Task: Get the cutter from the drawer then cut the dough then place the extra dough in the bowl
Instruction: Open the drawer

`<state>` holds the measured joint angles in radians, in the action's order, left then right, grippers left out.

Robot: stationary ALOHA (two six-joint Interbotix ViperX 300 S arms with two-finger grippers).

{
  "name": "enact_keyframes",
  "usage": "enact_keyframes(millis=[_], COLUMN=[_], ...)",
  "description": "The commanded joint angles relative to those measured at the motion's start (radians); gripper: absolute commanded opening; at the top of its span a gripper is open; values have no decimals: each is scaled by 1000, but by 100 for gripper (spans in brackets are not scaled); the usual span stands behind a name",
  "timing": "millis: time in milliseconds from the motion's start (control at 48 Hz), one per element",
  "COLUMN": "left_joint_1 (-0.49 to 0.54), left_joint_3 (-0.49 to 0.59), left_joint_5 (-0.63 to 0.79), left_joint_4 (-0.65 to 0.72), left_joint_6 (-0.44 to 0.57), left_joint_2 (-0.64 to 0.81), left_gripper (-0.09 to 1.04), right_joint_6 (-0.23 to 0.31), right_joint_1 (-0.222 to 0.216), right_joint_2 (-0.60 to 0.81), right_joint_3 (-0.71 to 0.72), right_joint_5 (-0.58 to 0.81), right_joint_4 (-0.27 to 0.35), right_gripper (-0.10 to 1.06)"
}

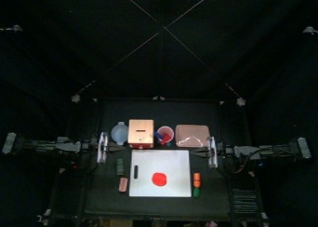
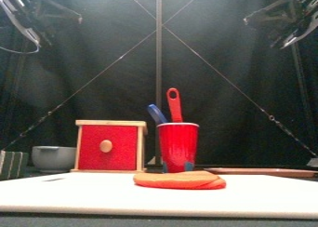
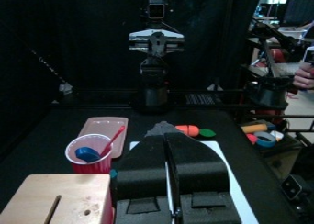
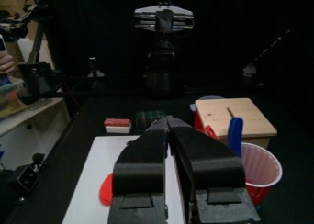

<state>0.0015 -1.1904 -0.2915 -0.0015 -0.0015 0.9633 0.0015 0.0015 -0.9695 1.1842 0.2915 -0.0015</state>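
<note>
A flat red dough [image 1: 158,180] lies on the white cutting board [image 1: 174,161] at the table's middle. Behind the board stands the pale wooden box [image 1: 140,132], its red drawer front [image 2: 112,145] closed. The blue-grey bowl [image 1: 121,132] sits to the box's left. No cutter shows. My left gripper [image 1: 102,149] hovers shut off the board's left edge, holding nothing. My right gripper [image 1: 214,152] hovers shut off the right edge, also holding nothing. From the front, the dough [image 2: 180,180] lies low before the red cup [image 2: 178,145].
The red cup [image 1: 165,133] with a blue and a red knife stands right of the box, and the pink tray [image 1: 191,135] is beyond it. A dark green sushi roll [image 1: 119,164] and a pink toy [image 1: 123,184] lie left of the board. Orange and green toys [image 1: 196,180] lie right of it.
</note>
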Motion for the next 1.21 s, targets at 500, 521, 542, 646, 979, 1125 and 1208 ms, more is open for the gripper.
enact_keyframes(millis=[500, 521, 542, 646, 979, 1125, 1208], left_joint_1=[-87, -91, -94, -95, -97, -97, -97], left_joint_3=[3, 2, 2, -3, 17, 18, 23], left_joint_5=[-29, -29, -29, -29, -35, -77, -103], left_joint_4=[-485, -511, -549, -667, -989, -1068, -1108], left_joint_6=[-11, -11, -12, -12, -14, -15, -21], left_joint_2=[-170, -175, -181, -209, -298, -348, -383], left_gripper=[37, 41, 46, 64, 89, 89, 89], right_joint_6=[8, 8, 8, 8, 8, 8, 8], right_joint_1=[-35, -40, -44, -61, -146, -184, -204], right_joint_2=[344, 360, 377, 471, 706, 788, 836], right_joint_3=[-318, -333, -350, -433, -653, -739, -793], right_joint_5=[14, 14, 15, 8, -150, -241, -296], right_joint_4=[37, 37, 37, 37, 87, 95, 98], right_gripper=[4, 4, 4, 4, 4, 4, 4])
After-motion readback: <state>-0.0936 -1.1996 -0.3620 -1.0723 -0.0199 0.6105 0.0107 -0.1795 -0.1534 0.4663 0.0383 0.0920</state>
